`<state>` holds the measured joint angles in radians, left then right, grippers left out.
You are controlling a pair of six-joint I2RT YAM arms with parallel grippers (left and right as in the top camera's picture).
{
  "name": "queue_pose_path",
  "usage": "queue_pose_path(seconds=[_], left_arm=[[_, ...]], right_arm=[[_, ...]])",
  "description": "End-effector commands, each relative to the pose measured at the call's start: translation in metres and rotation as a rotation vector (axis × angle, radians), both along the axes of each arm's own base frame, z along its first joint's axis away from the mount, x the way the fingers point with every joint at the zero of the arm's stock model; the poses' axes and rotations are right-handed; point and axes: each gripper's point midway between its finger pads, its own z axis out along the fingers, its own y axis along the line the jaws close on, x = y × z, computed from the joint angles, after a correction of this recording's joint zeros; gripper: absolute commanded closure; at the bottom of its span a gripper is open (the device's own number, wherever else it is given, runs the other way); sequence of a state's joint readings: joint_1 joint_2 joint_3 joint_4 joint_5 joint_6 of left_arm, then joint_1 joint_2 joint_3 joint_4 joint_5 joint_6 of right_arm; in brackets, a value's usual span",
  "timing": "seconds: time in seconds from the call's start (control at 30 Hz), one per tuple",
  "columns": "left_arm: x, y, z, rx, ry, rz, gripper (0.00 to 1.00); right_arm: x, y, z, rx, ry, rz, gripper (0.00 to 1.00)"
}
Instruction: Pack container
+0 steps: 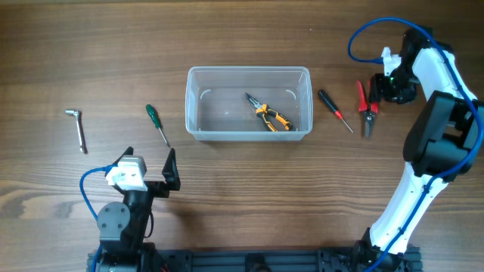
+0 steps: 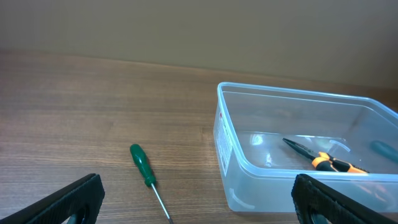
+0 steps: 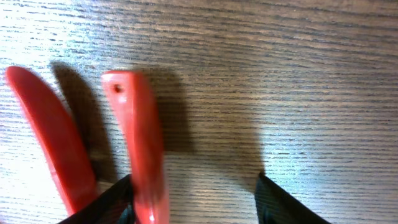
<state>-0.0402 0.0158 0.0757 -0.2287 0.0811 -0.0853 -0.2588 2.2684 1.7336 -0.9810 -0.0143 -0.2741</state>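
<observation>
Container (image 1: pixel 248 103) sits mid-table (image 1: pixel 227 204), upright, no lid on it. Inside: one pair of needle-nose pliers (image 1: pixel 268 114) w/ orange/yellow grips, flat on the floor of the tub, toward its right half.

L gripper (image 2: pixel 196 186): jaws spread wide, nothing between them. Parked near the front edge, well short of the container, aimed at its left end. Green screwdriver (image 1: pixel 157 125) lies on the table between L gripper and the tub's left wall, touching neither. L-shaped hex key (image 1: pixel 76 128) farther left, on its own.

R gripper (image 3: pixel 194 180): down over the red-handled pliers (image 1: pixel 367 112), right of the container. Jaws partly spread, straddling one red handle (image 3: pixel 140 149). That handle is right up against one finger (image 3: pixel 106 202); the other finger (image 3: pixel 286 202) is clear of it w/ bare wood between, so no pinch. Second red handle (image 3: pixel 50 137) is outside the jaws.

Red/black screwdriver (image 1: pixel 334 109) lies between the container and the red pliers, apart from both.
</observation>
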Motion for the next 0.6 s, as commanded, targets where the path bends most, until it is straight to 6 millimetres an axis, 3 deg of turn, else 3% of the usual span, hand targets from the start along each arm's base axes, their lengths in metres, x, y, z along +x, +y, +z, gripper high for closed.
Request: queue_pose_path(seconds=[0.0,0.2,0.57], left_arm=[[-0.0003,-0.0046,-0.0016,-0.008,0.001,-0.024,0.0],[-0.0003,-0.0046,-0.0016,-0.008,0.001,-0.023,0.0],[-0.0003,-0.0046,-0.0016,-0.008,0.001,-0.023,0.0]], right_arm=[[-0.0116,0.012,-0.0212,0.054,0.051,-0.011,0.49],[-0.0116,0.012,-0.0212,0.054,0.051,-0.013,0.55],[-0.009,0.0113,-0.0212,0.053,0.041,-0.044,0.74]])
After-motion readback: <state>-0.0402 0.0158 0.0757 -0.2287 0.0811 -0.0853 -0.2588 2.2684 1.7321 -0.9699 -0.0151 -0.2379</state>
